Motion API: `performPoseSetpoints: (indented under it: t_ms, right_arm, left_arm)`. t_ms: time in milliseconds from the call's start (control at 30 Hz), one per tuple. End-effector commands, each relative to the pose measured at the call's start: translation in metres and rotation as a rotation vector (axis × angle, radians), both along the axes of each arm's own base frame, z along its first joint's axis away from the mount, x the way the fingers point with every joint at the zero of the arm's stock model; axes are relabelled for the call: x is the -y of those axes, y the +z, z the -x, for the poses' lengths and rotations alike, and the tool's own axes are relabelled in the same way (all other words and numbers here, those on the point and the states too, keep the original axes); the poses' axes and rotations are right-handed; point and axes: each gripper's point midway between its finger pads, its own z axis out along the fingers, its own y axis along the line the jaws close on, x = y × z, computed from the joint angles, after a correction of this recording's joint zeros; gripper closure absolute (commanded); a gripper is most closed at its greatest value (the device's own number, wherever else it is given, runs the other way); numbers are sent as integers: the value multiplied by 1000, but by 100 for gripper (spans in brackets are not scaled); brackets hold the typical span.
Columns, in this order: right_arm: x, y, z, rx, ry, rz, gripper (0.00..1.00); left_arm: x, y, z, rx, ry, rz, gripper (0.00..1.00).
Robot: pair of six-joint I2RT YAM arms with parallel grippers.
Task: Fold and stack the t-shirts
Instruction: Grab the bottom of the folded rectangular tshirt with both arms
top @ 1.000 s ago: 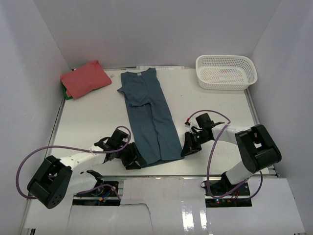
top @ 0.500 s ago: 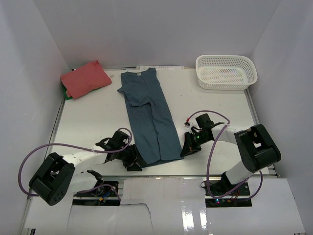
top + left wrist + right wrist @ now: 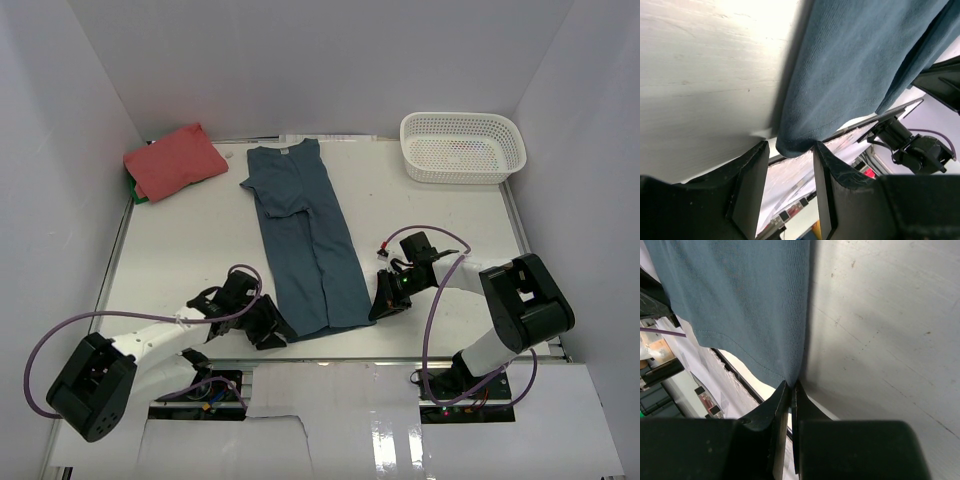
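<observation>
A dark teal-blue t-shirt [image 3: 305,240], folded into a long strip, lies down the middle of the table with its neck label at the far end. My left gripper [image 3: 272,330] sits at the strip's near left corner. In the left wrist view the left gripper [image 3: 789,146] stands open, with the teal hem corner [image 3: 795,142] just at its fingertips. My right gripper [image 3: 383,303] is at the near right corner. In the right wrist view the right gripper [image 3: 791,386] is shut on the teal hem [image 3: 740,300]. A folded coral-red t-shirt [image 3: 175,160] rests at the back left.
A white lattice basket [image 3: 463,147] stands at the back right. Something green [image 3: 138,197] peeks out from under the red shirt. White walls close in the table [image 3: 440,230] on three sides. The table's near edge runs close to both grippers.
The left arm's elbow has swung lower and to the left, and its gripper has edged slightly toward the near edge. The right arm and the shirts have hardly moved.
</observation>
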Motion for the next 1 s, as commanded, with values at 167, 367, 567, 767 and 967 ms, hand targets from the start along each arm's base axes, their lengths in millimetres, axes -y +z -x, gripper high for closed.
performPoseSetpoints:
  t_ms: [167, 367, 567, 767, 967]
  right_arm:
    - [3, -3, 2, 20, 7, 21, 92]
    - [3, -2, 3, 20, 9, 18, 92]
    - [2, -1, 4, 23, 10, 14, 92]
    - [5, -3, 6, 23, 9, 22, 92]
    - [6, -4, 10, 20, -1, 15, 92]
  left_arm:
    - [-48, -42, -1, -9, 118, -290, 52]
    - [-48, -44, -9, 11, 151, -296, 57]
    - [-48, -49, -5, -5, 142, -289, 88]
    - [-47, -50, 1, -16, 101, -284, 100]
    - [-45, -50, 0, -28, 80, -294, 100]
